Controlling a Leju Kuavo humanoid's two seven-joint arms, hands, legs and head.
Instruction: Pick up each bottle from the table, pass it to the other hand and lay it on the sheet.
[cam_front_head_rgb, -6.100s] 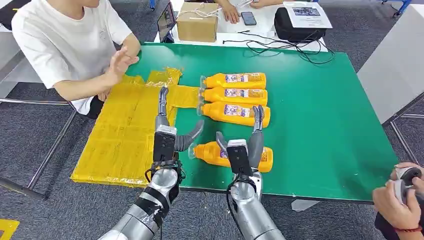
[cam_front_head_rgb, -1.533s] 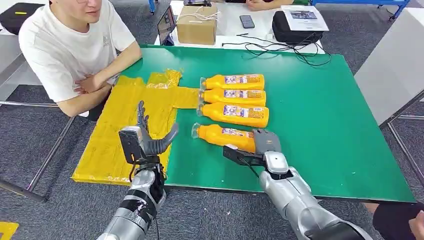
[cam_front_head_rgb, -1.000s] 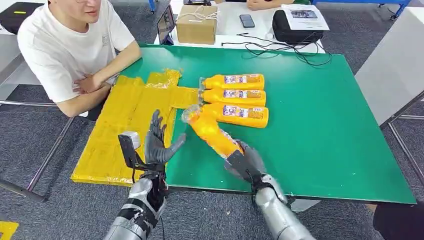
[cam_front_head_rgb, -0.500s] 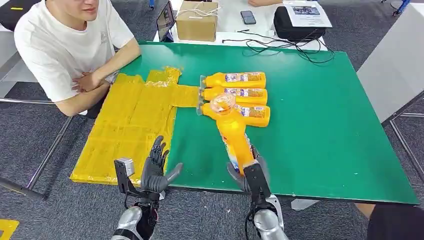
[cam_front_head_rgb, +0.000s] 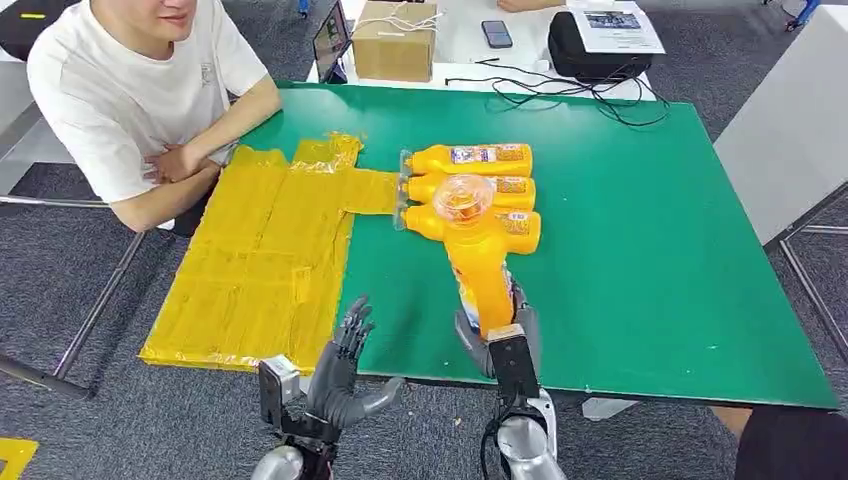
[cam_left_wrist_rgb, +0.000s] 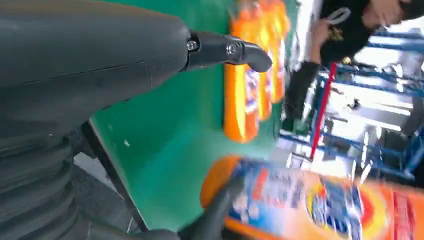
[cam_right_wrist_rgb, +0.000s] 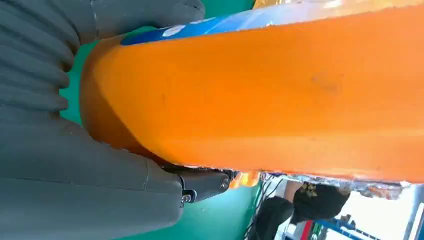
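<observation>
One bottle (cam_front_head_rgb: 478, 265) upright in R hand (cam_front_head_rgb: 503, 340); three bottles (cam_front_head_rgb: 470, 188) flat on table (cam_front_head_rgb: 650, 260).

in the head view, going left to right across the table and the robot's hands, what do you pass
Yellow sheet → left hand, open at the table's near edge → held orange bottle in the right hand → bare green table.

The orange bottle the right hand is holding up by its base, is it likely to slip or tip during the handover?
The orange bottle is held only at its base by the right hand, cap end far above, so it may lever sideways. Its smooth plastic looks somewhat slippery. The body looks stiff, so the open left hand could probably grip mid-body firmly.
</observation>
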